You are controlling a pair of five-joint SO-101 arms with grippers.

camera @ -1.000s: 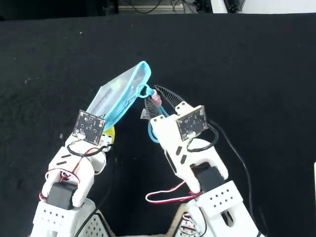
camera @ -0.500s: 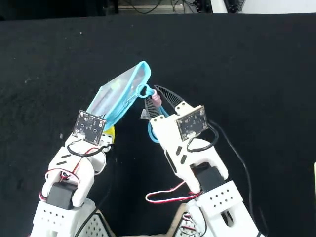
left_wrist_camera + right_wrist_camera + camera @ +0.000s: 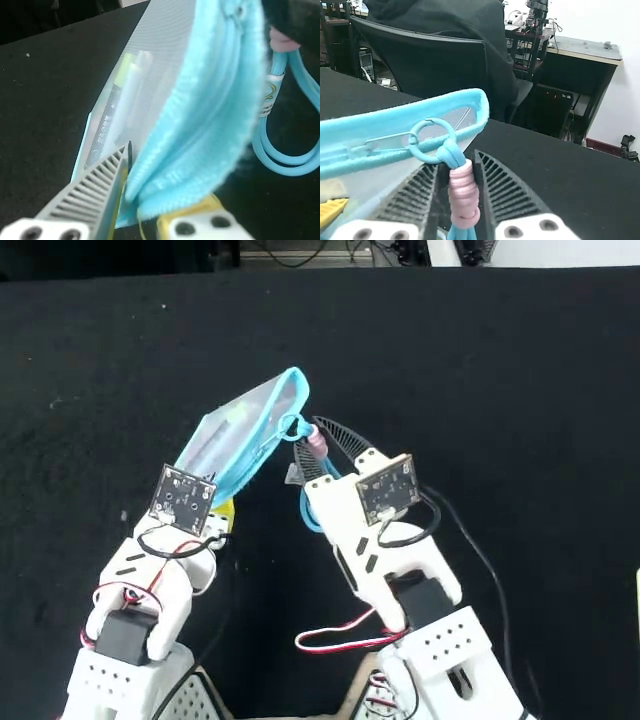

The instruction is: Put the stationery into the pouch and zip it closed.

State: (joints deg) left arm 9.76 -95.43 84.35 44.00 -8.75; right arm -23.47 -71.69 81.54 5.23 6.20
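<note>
Worktop: we see a black worktop (image 3: 500, 390) under both arms.

Pouch: the pouch (image 3: 235, 430) has clear mesh walls and a light blue zip band. It is held between the two arms, with its near end at the left arm.

Pouch axis: in the high view its long axis runs on a diagonal. It goes from the near left, at the left arm, to the far right, where a blue corner points away from the arms.

Pouch edge: the zip band (image 3: 200, 100) faces the right arm and the mesh wall faces away from it.

Left claw: the left claw (image 3: 222, 502) is closed on the pouch's near end. In its own wrist view we see the blue band pinched between its fingers (image 3: 165, 185).

Right claw: the right claw (image 3: 462, 175) is nearly closed, gripping the beads beside the pouch's far end (image 3: 312, 445).

Cord: a blue cord (image 3: 310, 505) hangs in a loop between the arms.

Beads: pink beads (image 3: 462, 192) are threaded on the cord and held between the right claw's fingers.

Ring: a blue ring (image 3: 431, 137) on the zip pull is knotted to the cord just above the beads.

Pens: pens (image 3: 127, 85) show through the mesh and lie along the pouch's length.

Change: very little differs from half a second ago. The pouch and left arm have shifted slightly, and the right arm has kept its place.
</note>
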